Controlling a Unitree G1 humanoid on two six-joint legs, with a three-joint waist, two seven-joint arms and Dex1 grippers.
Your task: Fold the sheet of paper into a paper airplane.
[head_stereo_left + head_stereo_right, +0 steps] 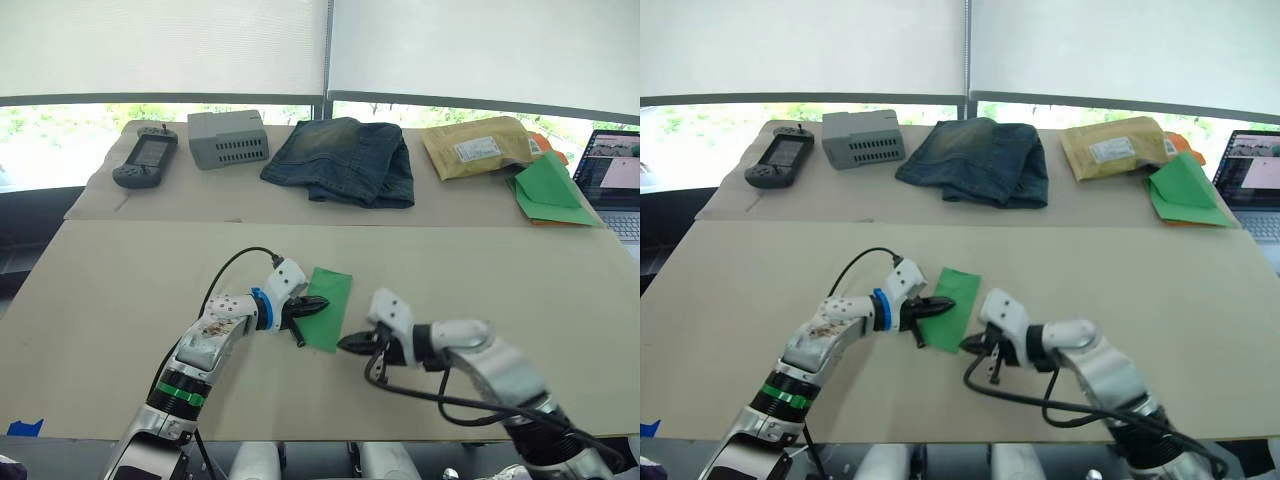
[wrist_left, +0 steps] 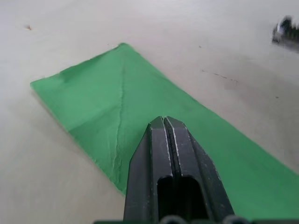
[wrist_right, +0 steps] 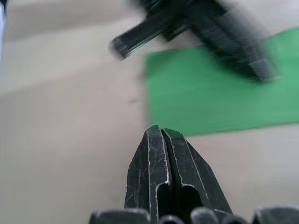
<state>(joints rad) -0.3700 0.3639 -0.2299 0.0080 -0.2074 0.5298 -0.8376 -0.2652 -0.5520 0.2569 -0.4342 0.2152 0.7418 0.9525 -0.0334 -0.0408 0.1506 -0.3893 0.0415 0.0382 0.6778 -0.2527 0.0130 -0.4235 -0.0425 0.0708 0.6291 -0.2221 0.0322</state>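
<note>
The sheet of paper (image 1: 335, 288) lies flat on the tan table as a narrow bright green strip with a crease running slantwise across one end. My left gripper (image 1: 320, 301) is shut, and its tips rest over the strip's middle from the left side (image 2: 163, 120). My right gripper (image 1: 344, 345) is also shut. It sits low over the table just off the strip's near right corner, with the paper's edge a little beyond its tips (image 3: 160, 130). Neither gripper holds the paper.
On the far table stand a handheld device (image 1: 147, 158), a grey box (image 1: 229, 137), folded jeans (image 1: 345, 158), a padded envelope (image 1: 478, 146), a bigger green triangular paper with an orange edge (image 1: 550, 190) and a laptop (image 1: 615, 180). Black cables trail from both wrists.
</note>
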